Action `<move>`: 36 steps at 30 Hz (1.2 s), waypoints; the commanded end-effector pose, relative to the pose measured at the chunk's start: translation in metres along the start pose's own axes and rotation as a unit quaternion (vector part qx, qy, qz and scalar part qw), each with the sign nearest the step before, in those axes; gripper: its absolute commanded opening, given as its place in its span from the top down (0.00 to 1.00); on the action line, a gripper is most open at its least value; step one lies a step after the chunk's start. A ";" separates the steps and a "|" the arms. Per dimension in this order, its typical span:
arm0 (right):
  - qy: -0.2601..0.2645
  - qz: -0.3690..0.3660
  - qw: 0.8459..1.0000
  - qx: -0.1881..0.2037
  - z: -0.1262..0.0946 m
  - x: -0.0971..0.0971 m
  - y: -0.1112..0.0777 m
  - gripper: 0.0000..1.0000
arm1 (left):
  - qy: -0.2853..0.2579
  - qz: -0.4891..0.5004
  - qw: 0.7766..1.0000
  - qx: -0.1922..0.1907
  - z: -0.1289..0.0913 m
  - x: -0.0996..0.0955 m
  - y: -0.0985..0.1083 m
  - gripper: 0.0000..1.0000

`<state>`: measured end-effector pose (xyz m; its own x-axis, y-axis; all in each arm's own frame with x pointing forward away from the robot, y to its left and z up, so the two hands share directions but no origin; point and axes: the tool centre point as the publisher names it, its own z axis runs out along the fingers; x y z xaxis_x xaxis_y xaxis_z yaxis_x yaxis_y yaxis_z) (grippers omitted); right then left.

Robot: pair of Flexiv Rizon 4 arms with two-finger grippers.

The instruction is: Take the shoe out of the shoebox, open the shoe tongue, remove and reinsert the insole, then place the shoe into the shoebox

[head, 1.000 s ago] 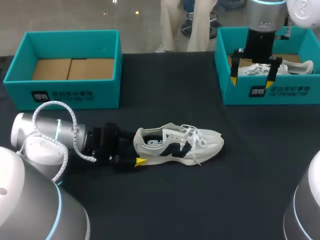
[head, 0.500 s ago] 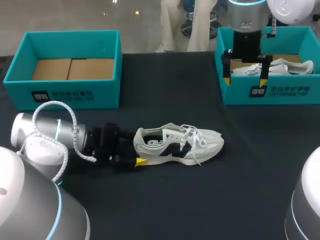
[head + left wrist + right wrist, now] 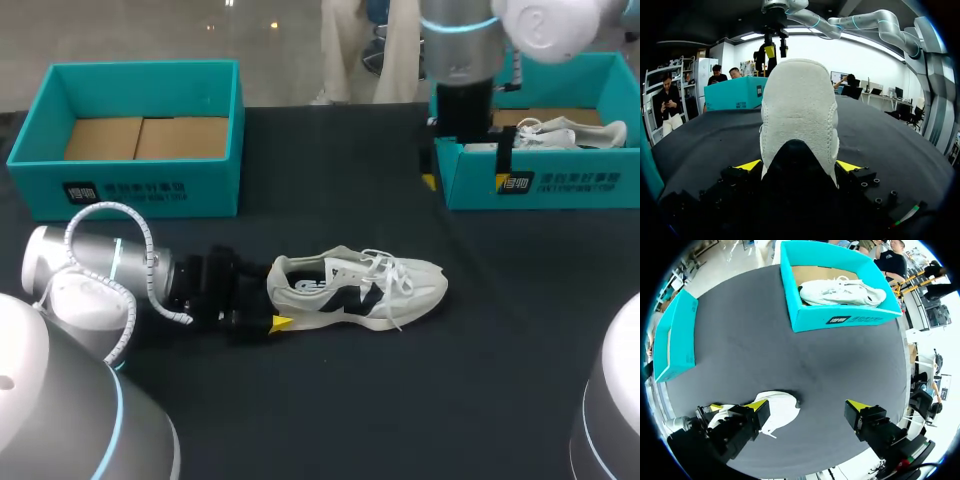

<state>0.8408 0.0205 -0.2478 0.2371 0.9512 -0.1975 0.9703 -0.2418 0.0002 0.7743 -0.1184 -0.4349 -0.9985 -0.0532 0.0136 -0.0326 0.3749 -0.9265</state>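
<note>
Scanning L to R: the L shoebox (image 3: 140,75) holds only its cardboard floor. The L arm (image 3: 110,265) lies low along the bench (image 3: 330,420) w/ its jaws clamped on the heel of the sneaker (image 3: 355,290); the L wrist view shows one yellow tip on each side of the heel. The sneaker sits upright on its sole mid-bench, toe pointing right, well apart from both boxes. The R arm (image 3: 460,50) hangs at the near-left corner of the R shoebox (image 3: 570,190), jaws spread wide w/ nothing between them, well apart from the sneaker. A 2nd sneaker (image 3: 560,130) lies inside that box.

Progress, as I judge it: step 1 is done, since the sneaker is out. Laces look tied, the tongue looks flat and the insole is apparently in place, so opening the tongue, insole out/in and re-boxing are all left.
</note>
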 end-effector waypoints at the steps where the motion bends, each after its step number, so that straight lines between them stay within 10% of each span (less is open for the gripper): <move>1: -0.022 -0.003 0.999 -0.039 -0.001 0.034 -0.033 0.00 | 0.000 -0.001 1.000 -0.001 0.003 0.001 0.005 1.00; 18: 0.011 -0.041 0.999 -0.017 0.031 0.138 -0.108 0.00 | 0.000 -0.001 1.000 -0.001 0.003 0.001 0.005 1.00; 36: 0.011 -0.044 0.999 -0.005 0.034 0.141 -0.107 0.00 | 0.000 -0.001 1.000 -0.001 0.003 0.001 0.005 1.00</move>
<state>0.7687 0.1732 -0.3090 0.1499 0.9730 -0.1758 0.9881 -0.1534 -0.0068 0.7742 -0.1183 -0.4349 -0.9985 -0.0532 0.0137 -0.0327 0.3752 -0.9264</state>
